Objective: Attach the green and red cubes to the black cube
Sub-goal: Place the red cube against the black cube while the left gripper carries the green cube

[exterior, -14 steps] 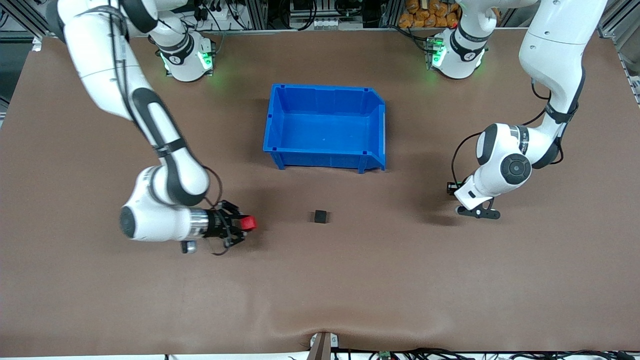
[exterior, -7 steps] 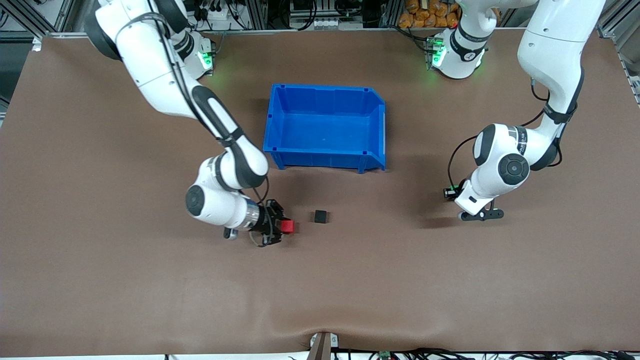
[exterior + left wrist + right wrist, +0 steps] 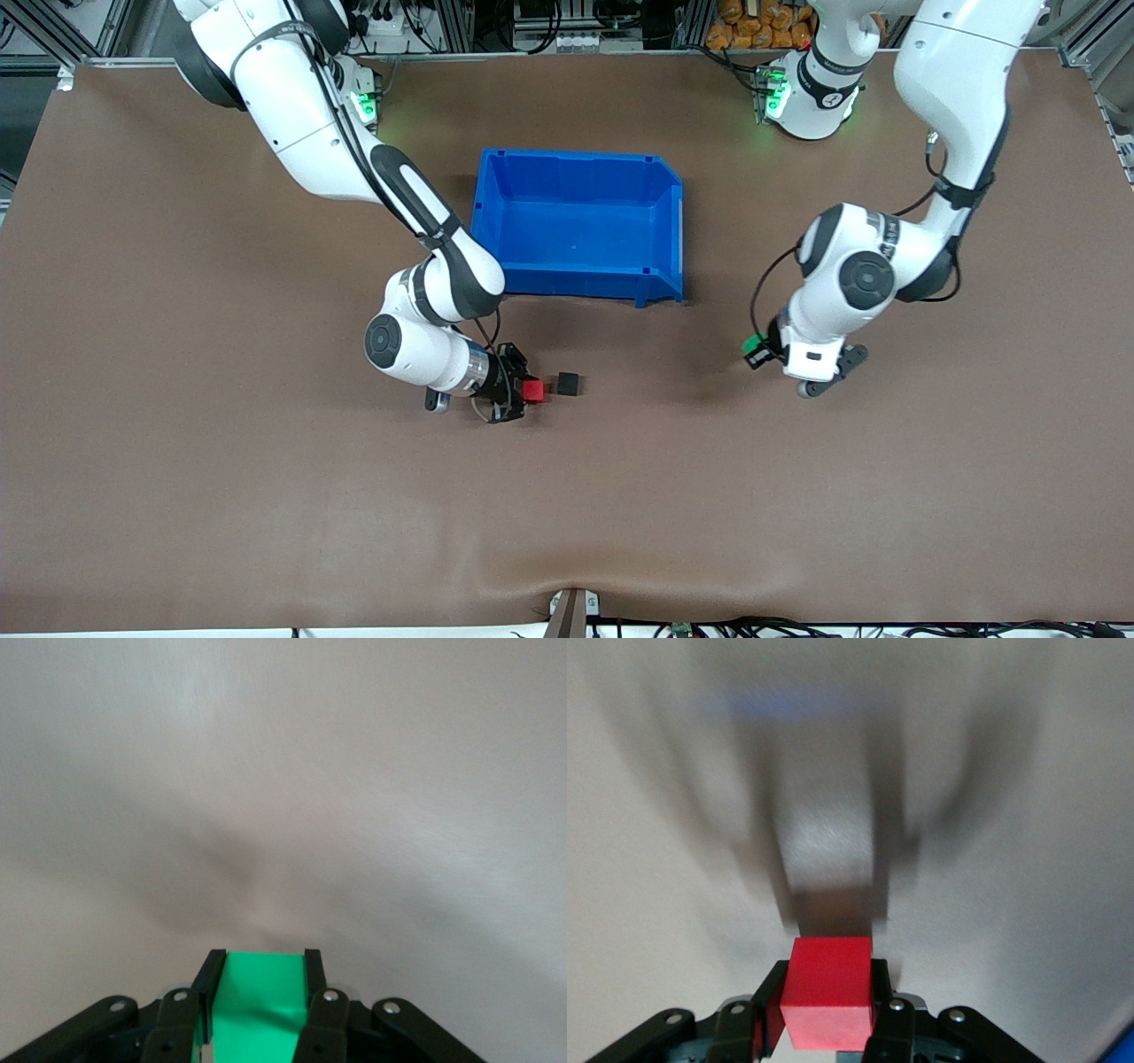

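No writing is legible. The right hand (image 3: 524, 391) (clamping the red cube (image 3: 532, 390)) has closed in beside the black cube (image 3: 568, 384) on the counter (image 3: 177, 496); the left hand (image 3: 756, 351), gripping the green cube (image 3: 752, 345), has drifted toward it.

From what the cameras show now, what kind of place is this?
Probably a robotics lab workbench: two robot arms bolted along a brown mat-covered table, aluminium framing and cables at its edge, and only test props on it, a blue bin and a small black cube.

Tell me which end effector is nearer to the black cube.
Right. The right end effector, holding the red cube, is just beside the black cube. The left end effector, holding the green cube, is well off toward the left arm's end.
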You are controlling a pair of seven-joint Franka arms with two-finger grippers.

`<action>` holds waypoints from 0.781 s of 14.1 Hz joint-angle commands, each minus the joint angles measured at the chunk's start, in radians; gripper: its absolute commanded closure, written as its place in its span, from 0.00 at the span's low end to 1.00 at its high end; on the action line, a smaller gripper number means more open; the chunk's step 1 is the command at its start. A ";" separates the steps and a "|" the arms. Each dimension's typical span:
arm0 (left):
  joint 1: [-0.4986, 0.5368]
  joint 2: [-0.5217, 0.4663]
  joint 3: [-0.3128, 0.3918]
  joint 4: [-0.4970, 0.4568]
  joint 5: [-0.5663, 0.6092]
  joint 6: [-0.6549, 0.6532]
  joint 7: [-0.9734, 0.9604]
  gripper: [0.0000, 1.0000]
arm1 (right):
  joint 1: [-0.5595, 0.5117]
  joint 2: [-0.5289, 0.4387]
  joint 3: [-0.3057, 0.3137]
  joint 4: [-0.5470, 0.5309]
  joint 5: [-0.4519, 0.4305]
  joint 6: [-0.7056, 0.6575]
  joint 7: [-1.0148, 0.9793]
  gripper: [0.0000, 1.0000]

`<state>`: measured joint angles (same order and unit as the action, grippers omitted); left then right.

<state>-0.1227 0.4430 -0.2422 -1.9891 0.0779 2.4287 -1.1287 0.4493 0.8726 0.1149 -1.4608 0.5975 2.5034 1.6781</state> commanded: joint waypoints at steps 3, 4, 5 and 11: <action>-0.123 0.086 0.003 0.177 0.017 -0.022 -0.516 1.00 | 0.035 -0.001 -0.009 -0.007 0.022 0.005 0.023 1.00; -0.136 0.118 0.004 0.228 0.017 -0.022 -0.586 1.00 | 0.049 0.002 -0.009 -0.006 0.021 0.005 0.023 1.00; -0.140 0.150 0.003 0.274 0.017 -0.022 -0.632 1.00 | 0.057 0.003 -0.009 -0.006 0.019 0.005 0.023 0.76; -0.238 0.272 0.012 0.411 0.013 -0.034 -0.805 1.00 | 0.008 -0.009 -0.037 0.013 -0.027 -0.008 0.011 0.00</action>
<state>-0.3034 0.6766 -0.2434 -1.6355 0.0780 2.4243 -1.8642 0.4840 0.8794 0.0877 -1.4592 0.5956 2.5041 1.6930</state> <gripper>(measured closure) 0.604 0.159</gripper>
